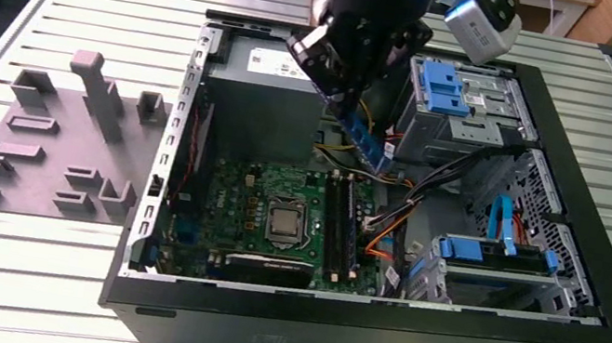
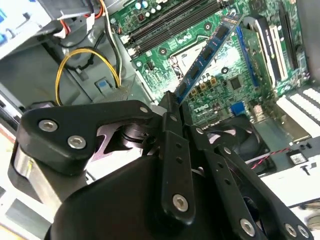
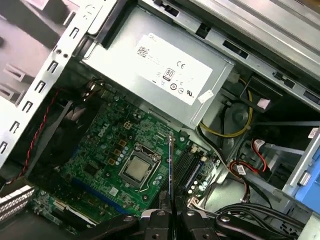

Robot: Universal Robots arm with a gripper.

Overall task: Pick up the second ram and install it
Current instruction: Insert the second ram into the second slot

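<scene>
My gripper [image 1: 353, 95] hangs over the open computer case [image 1: 378, 335] and is shut on the second ram [image 1: 371, 142], a thin blue stick that slants down from the fingers. In the second wrist view the ram [image 2: 207, 55] reaches out from my gripper [image 2: 175, 107] above the green motherboard [image 2: 220, 75], clear of it. In the first wrist view the ram [image 3: 170, 165] shows edge-on, rising from my gripper [image 3: 170, 215] beside the long black memory slots [image 3: 187, 170]. Those slots [image 1: 341, 225] lie below the ram, between the processor socket [image 1: 285, 222] and the cables.
A grey power supply [image 1: 262, 98] stands just beside the gripper, at the back of the case. Blue-tabbed drive bays [image 1: 447, 88] and orange and black cables [image 1: 390, 229] crowd the exterior view's right. A grey holder plate [image 1: 58, 147] with blocks lies on the slatted table outside the case.
</scene>
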